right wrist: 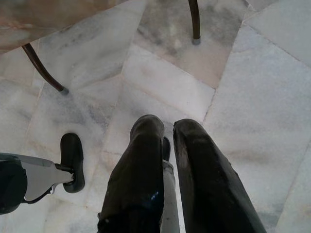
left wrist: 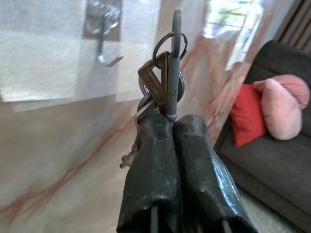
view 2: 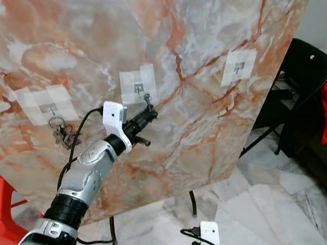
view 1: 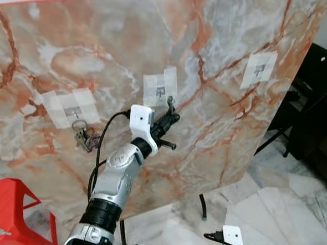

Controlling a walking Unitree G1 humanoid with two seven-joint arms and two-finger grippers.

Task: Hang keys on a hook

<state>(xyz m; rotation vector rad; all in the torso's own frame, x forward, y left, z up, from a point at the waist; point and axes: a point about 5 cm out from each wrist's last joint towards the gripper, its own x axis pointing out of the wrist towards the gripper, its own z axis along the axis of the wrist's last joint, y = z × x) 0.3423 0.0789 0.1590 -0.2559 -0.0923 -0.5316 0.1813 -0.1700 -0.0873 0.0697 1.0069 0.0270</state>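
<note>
Clamping the keys between clenched fingers, the left end effector hovers just below the middle hook on the marble board; the right end effector, fingers slightly apart, hangs over the floor.

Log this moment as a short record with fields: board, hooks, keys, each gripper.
board: tilted marble-patterned panel on thin dark legs, three taped hooks across it
left hook: already carries a key bunch
middle hook: bare; in the left wrist view it sits close beyond the held keys
right hook: bare
held keys: ring and keys standing up out of the fingertips
left gripper: raised to the board just beside the middle hook, fingers shut on the held keys
right gripper: low, pointing at the marble floor, holding nothing
</note>
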